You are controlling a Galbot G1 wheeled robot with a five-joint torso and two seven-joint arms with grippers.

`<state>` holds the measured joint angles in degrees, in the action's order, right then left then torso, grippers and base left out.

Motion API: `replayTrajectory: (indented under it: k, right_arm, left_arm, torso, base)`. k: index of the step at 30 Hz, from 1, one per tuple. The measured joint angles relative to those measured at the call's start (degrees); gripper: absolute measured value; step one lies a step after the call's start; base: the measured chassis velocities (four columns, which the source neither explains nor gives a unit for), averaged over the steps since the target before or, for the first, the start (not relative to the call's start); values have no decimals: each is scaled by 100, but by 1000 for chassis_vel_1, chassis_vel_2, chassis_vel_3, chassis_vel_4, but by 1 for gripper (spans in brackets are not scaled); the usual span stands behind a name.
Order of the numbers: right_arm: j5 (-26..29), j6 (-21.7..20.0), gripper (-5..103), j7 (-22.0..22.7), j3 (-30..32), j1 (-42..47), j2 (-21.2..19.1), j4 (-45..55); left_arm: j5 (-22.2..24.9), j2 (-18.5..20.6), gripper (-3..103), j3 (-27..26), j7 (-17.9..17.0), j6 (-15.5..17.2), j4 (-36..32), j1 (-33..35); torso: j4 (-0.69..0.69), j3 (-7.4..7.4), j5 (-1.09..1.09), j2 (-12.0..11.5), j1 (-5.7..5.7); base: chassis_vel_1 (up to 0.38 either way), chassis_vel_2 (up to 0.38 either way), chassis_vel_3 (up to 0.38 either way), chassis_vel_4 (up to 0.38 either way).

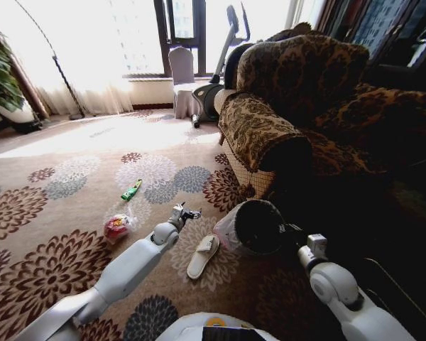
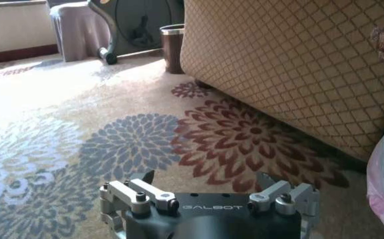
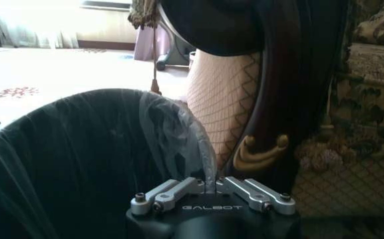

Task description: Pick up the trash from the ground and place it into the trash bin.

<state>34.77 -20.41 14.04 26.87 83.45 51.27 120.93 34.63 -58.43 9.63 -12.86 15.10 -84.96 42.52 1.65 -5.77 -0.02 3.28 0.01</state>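
Observation:
The trash bin (image 1: 252, 227), a small black bucket with a thin pinkish liner, stands tilted on the carpet in front of the armchair. My right gripper (image 1: 292, 231) is at its near-right rim. In the right wrist view that gripper (image 3: 212, 182) is shut on the rim and liner of the trash bin (image 3: 78, 149). My left gripper (image 1: 185, 212) hovers open over the carpet left of the bin, its fingers spread with nothing between them (image 2: 205, 180). The trash lies to its left: a red-white round packet (image 1: 117, 227) and, farther off, a green wrapper (image 1: 131, 190).
A white slipper (image 1: 202, 256) lies between my left arm and the bin. A patterned armchair (image 1: 291, 106) fills the right side. A dark-brown cylindrical bin (image 2: 172, 47) stands by the chair's far corner. Open carpet stretches to the left.

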Motion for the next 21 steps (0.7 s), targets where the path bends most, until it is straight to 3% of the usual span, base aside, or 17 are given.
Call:
replayTrajectory:
  k: [21]
  right_arm:
    - [1,0,2,0,-1,1,0,5]
  left_arm:
    - [0,0,100,0,-2,1,-1,0]
  torso:
    - [1,2,2,0,-1]
  base:
    - [-6,8,3,-7]
